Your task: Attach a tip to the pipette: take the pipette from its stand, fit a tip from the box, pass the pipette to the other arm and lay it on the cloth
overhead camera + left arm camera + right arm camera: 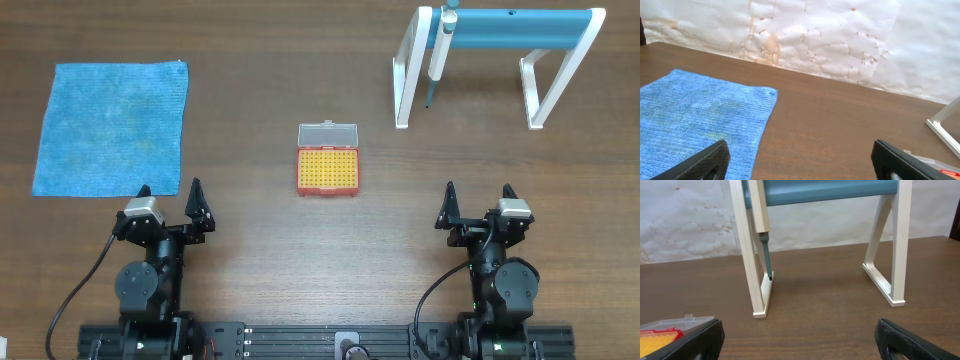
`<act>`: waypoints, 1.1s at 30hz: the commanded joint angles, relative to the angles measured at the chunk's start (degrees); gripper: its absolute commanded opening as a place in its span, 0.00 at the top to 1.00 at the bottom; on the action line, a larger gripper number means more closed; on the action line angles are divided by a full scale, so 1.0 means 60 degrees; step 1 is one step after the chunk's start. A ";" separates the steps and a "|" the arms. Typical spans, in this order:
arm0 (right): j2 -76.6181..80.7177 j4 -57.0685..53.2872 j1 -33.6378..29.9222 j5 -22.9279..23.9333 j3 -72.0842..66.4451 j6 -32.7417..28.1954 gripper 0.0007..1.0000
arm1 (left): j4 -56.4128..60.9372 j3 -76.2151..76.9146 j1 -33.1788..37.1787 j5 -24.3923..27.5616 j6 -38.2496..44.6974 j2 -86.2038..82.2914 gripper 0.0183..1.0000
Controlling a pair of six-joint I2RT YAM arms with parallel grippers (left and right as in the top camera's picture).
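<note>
The pipette [439,55] hangs tip-down from the white stand with a blue top bar [510,28] at the back right; its grey-blue shaft [765,255] sits beside the stand's left leg. An orange tip box [327,168] with its clear lid open lies mid-table, and its corner [662,332] appears in the right wrist view. The blue cloth [112,130] lies flat at the left, also in the left wrist view [695,120]. My left gripper [170,200] is open near the front left, just short of the cloth. My right gripper [478,200] is open at the front right, empty.
The brown wooden table [300,90] has free room between the cloth, the box and the stand. A white papered wall [840,35] rises behind the table's far edge. The stand's right leg [885,255] stands apart from the pipette.
</note>
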 commanded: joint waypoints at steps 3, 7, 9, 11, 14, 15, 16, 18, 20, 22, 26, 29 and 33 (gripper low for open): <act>-0.0102 0.0004 0.0029 -0.0015 -0.0069 -0.0102 0.03 | -0.0069 -0.0015 0.0029 0.0011 0.0157 -0.0069 0.08; -0.0102 0.0004 0.0029 -0.0015 -0.0069 -0.0102 0.02 | -0.0069 -0.0015 0.0029 0.0011 0.0157 -0.0069 0.09; -0.0102 0.0004 0.0029 -0.0015 -0.0069 -0.0102 0.03 | -0.0069 -0.0015 0.0029 0.0011 0.0157 -0.0073 0.09; -0.0102 0.0029 0.0029 -0.0018 -0.0069 -0.0098 0.03 | -0.0069 -0.0015 0.0029 0.0011 0.0157 -0.0069 0.09; -0.0102 0.0036 0.0029 -0.0015 -0.0069 -0.0102 0.02 | -0.0069 -0.0015 0.0029 0.0011 0.0157 -0.0069 0.09; -0.0102 0.0033 0.0029 -0.0015 -0.0069 -0.0102 0.03 | -0.0069 -0.0015 0.0029 0.0007 0.0157 -0.0069 0.09; -0.0102 0.0029 0.0029 -0.0007 -0.0069 -0.0102 0.02 | -0.0069 -0.0015 0.0029 0.0011 0.0157 -0.0069 0.09; -0.0102 0.0029 0.0029 -0.0007 -0.0069 -0.0102 0.03 | -0.0069 -0.0015 0.0029 0.0011 0.0157 -0.0073 0.08; 0.0098 0.0011 0.0029 -0.0011 -0.0069 -0.0098 0.02 | -0.0069 -0.0015 0.0029 0.0011 0.0157 -0.0069 0.08; 0.0798 0.0346 0.0033 -0.0015 0.0040 -0.0018 0.02 | -0.0069 -0.0015 0.0029 0.0007 0.0157 -0.0069 0.09; 0.4320 0.2885 0.0036 -0.0018 0.1137 -0.0022 0.03 | -0.0069 -0.0015 0.0029 0.0011 0.0157 -0.0069 0.09; 0.8317 0.6331 0.0142 -0.0022 0.2127 -0.0025 0.02 | -0.0069 -0.0015 0.0029 0.0011 0.0157 -0.0069 0.08; 1.1861 0.9690 0.0426 -0.0018 0.2929 -0.0029 0.02 | -0.0069 -0.0015 0.0029 0.0011 0.0157 -0.0073 0.08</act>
